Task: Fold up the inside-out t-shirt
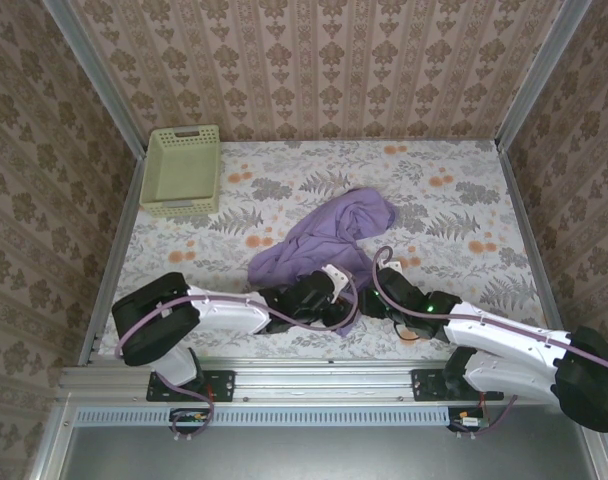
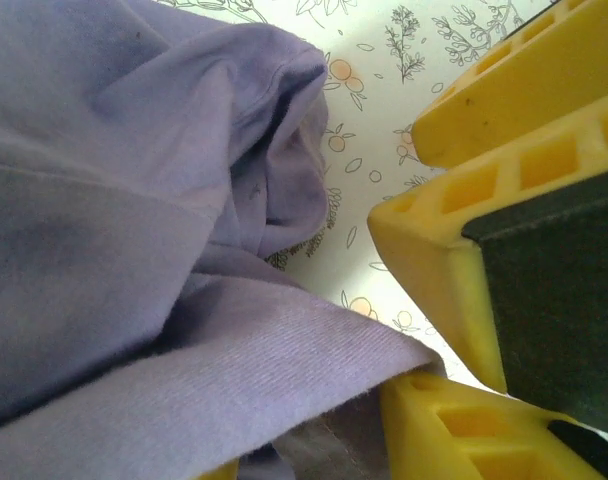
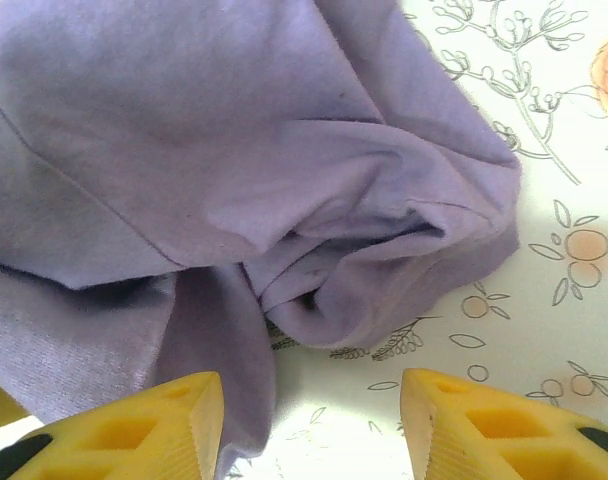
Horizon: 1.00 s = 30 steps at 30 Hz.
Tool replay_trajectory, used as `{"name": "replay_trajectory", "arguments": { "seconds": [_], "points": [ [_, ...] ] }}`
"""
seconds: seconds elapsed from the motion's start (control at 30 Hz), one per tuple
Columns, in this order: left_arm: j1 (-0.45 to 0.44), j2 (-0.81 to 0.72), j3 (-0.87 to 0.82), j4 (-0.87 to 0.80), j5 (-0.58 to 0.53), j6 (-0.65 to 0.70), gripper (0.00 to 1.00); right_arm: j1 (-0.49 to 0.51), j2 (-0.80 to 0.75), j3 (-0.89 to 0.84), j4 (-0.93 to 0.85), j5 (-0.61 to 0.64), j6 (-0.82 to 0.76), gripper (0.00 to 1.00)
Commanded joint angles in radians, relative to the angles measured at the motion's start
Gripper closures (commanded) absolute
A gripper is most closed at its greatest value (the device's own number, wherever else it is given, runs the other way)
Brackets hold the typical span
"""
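The inside-out t-shirt (image 1: 329, 238) lies crumpled in a loose lavender heap at the middle of the table (image 1: 464, 200) in the top view. One lobe reaches toward the upper right of the heap and another spreads down to the lower left, where it meets the arms. The left gripper (image 1: 324, 285) sits at the heap's lower edge. In its wrist view the t-shirt (image 2: 134, 220) covers the left half of the frame, and a ribbed fold runs down to the right toward the gripper (image 2: 424, 355). Its yellow fingers (image 2: 454, 250) stand apart with t-shirt cloth showing between them. The fold's tip lies on the right one, and nothing is pinched. The right gripper (image 1: 382, 285) is just to the right of it, at the heap's lower right edge. In its wrist view the t-shirt (image 3: 234, 160) bunches across the upper frame, with a hemmed edge curled under at the centre. The gripper (image 3: 314, 430) is spread wide at the bottom, its fingers (image 3: 164, 430) clear of each other. The left one is beside a hanging flap of cloth, and bare flowered tablecloth shows in the gap. A pale green basket (image 1: 182, 170) stands in the table's upper left corner, well apart from the shirt, against the patterned wall (image 1: 314, 60).
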State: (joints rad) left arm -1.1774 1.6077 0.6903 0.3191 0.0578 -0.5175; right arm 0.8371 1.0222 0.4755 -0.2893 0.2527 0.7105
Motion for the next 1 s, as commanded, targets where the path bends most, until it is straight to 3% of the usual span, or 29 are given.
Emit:
{"name": "replay_trajectory", "arguments": {
  "seconds": [0.0,0.13,0.47,0.8,0.97],
  "points": [
    [0.015,0.028,0.053,0.035,0.01,0.013,0.61,0.0,-0.008,-0.011,0.001,0.01,0.015,0.48],
    [0.026,0.046,0.079,0.018,-0.005,0.016,0.68,0.0,-0.014,-0.012,-0.002,0.013,0.015,0.48],
    [0.023,0.009,0.073,-0.01,-0.036,0.02,1.0,-0.002,0.012,-0.008,-0.005,0.027,0.018,0.48],
    [-0.043,-0.244,-0.04,-0.182,-0.18,0.023,1.0,-0.05,0.048,0.038,0.019,-0.004,-0.015,0.47],
    [-0.057,-0.476,-0.133,-0.332,-0.236,-0.009,1.0,-0.095,0.109,0.111,0.038,-0.014,-0.07,0.45]
  ]
}}
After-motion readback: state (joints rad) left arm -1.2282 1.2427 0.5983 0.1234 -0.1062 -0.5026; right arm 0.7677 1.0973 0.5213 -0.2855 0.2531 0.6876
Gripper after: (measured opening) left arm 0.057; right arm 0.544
